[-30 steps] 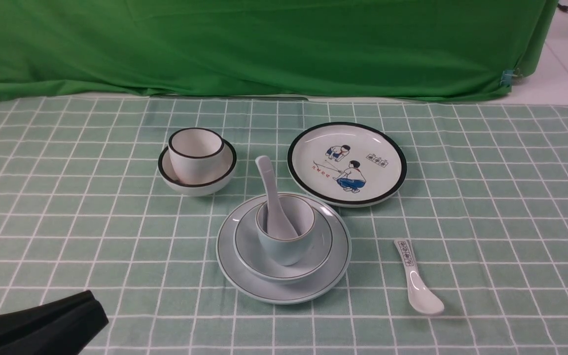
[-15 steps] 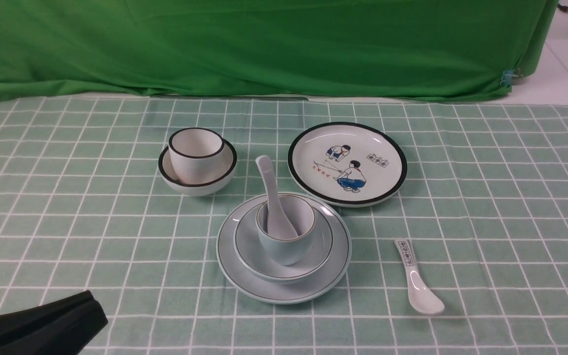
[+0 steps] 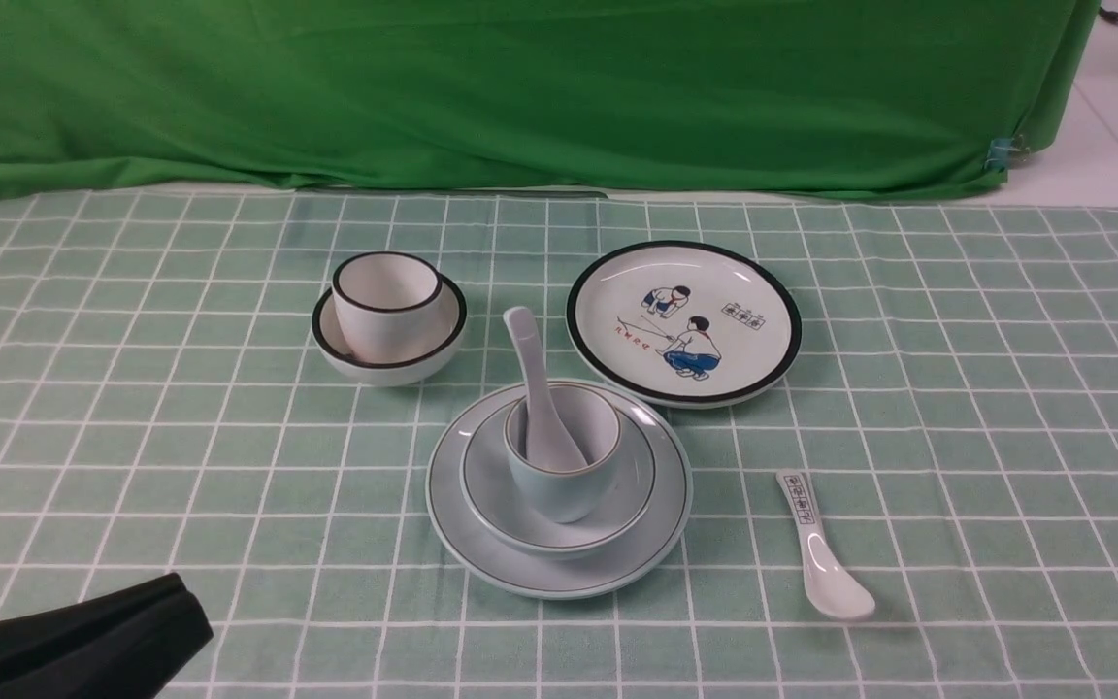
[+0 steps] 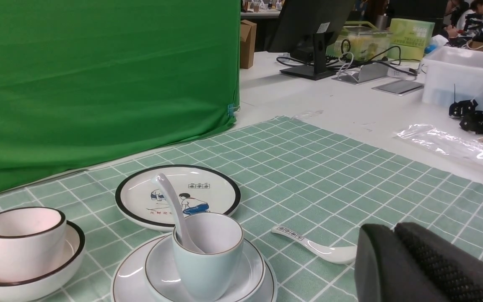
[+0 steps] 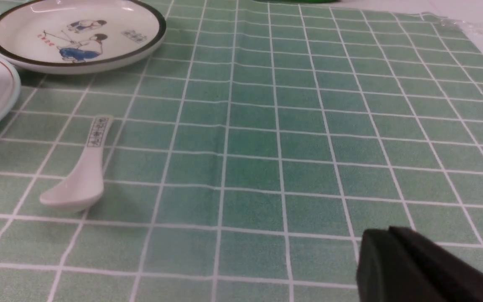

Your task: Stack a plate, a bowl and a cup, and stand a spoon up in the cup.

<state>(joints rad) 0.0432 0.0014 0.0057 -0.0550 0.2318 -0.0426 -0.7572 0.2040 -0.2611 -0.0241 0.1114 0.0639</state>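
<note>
I've got both grippers clenched and empty, parked clear so the spoon (image 3: 535, 388) leans undisturbed in the cup (image 3: 560, 461), bowl (image 3: 559, 529) and plate (image 3: 559, 573) beneath

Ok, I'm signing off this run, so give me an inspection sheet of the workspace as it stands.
Surface: green checked tablecloth, flat, no spills seen.
Job's things: plate on the cloth; bowl on the plate; cup in the bowl; spoon standing in the cup, handle leaning on its rim.
Clutter: black-rimmed cup in a black-rimmed bowl; cartoon plate; printed spoon lying on the cloth.
Grippers: left gripper and right gripper at the cloth's near edge, fingers together, holding nothing.
Cables: none on the cloth; some by a monitor on the neighbouring desk.
Surroundings: green backdrop; white bin.
</note>
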